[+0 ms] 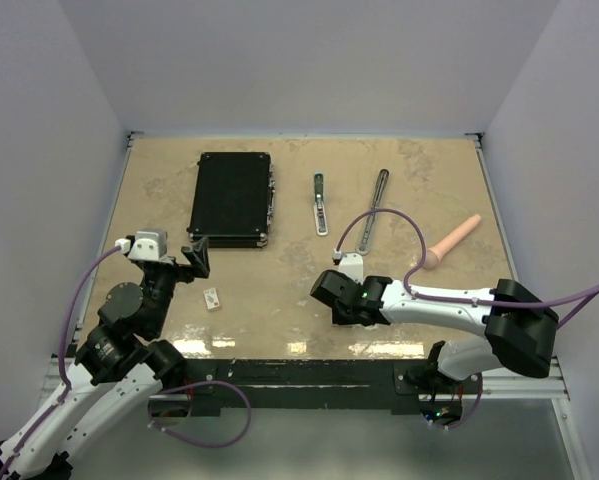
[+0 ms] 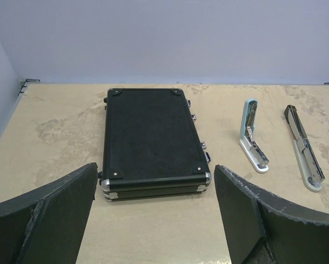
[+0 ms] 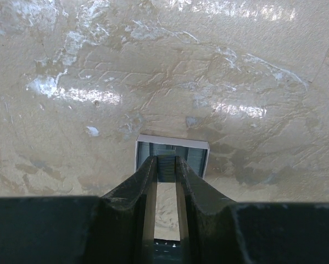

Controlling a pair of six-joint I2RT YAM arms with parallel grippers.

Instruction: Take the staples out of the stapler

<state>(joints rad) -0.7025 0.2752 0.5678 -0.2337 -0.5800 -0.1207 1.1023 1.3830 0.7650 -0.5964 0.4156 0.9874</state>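
Black case lies left of pink cylinder on tan table.

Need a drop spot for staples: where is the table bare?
Bare: the near-centre stretch between the white tile and the right gripper, and the left strip beside the black case. Crowded: the far right, where two staplers and the pink cylinder lie side by side.

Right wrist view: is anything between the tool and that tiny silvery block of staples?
Nothing visible: the right tool has its tips over the tiny silvery-grey staples, beige tabletop beyond; whether it grips them is unclear.
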